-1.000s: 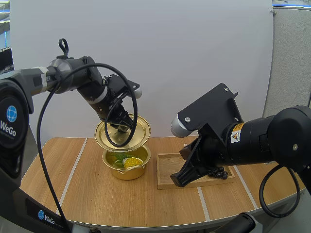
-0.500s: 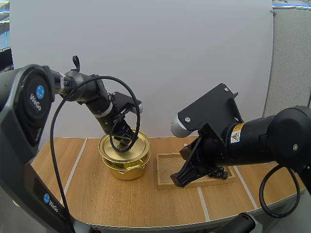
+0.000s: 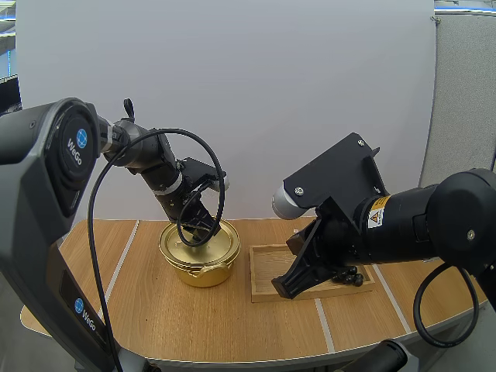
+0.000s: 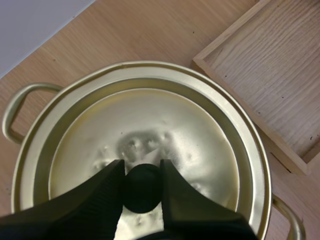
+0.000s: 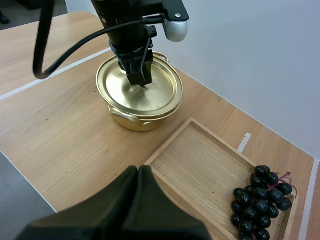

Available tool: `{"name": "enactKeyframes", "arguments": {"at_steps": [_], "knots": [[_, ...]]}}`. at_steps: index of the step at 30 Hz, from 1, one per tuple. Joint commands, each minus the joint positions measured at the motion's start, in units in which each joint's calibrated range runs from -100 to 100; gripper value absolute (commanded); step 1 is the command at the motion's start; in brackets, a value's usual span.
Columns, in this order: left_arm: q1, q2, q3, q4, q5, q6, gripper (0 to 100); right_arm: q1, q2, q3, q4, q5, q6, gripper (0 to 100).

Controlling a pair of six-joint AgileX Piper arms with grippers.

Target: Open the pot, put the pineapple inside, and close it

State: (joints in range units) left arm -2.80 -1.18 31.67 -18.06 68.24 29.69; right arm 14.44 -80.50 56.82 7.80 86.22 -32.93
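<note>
left arm [image 3: 48, 159] wego, right arm [image 3: 438, 225] warning label [image 3: 377, 213]

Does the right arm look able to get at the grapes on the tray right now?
Probably yes: the grapes lie uncovered in the tray, the right gripper hovers at its edge, fingers shut, nothing between them.

Pot [image 3: 203, 273] interior hidden beneath lid [image 3: 211, 249]

Probably a robotics lab: a left arm [image 3: 143, 151] and a right arm [image 3: 403, 221] flank a rounded wooden worktop [image 3: 155, 310], with a plain white screen [image 3: 271, 93] behind and a grey partition [image 3: 465, 93] at upper right.
</note>
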Motion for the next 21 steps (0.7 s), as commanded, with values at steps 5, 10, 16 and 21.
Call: {"name": "enactKeyframes", "arguments": {"at_steps": [5, 10, 16, 21], "knots": [[-0.18, 1.99, 0.14, -1.43, -0.66, 0.26, 0, -0.24, -0.63, 0.18, -0.06, -1.23, 0.19, 0], [-0.18, 1.99, 0.14, -1.43, -1.38, 0.26, 0, -0.24, -0.63, 0.18, 0.04, -1.23, 0.19, 0], [-0.18, 1.99, 0.14, -1.71, -1.54, 0.26, 30, -0.24, -0.63, 0.18, 0.3, -1.23, 0.19, 0], [-0.18, 1.99, 0.14, -2.61, -1.2, 0.26, 90, -0.24, -0.63, 0.18, 0.3, -1.23, 0.19, 0]]}}
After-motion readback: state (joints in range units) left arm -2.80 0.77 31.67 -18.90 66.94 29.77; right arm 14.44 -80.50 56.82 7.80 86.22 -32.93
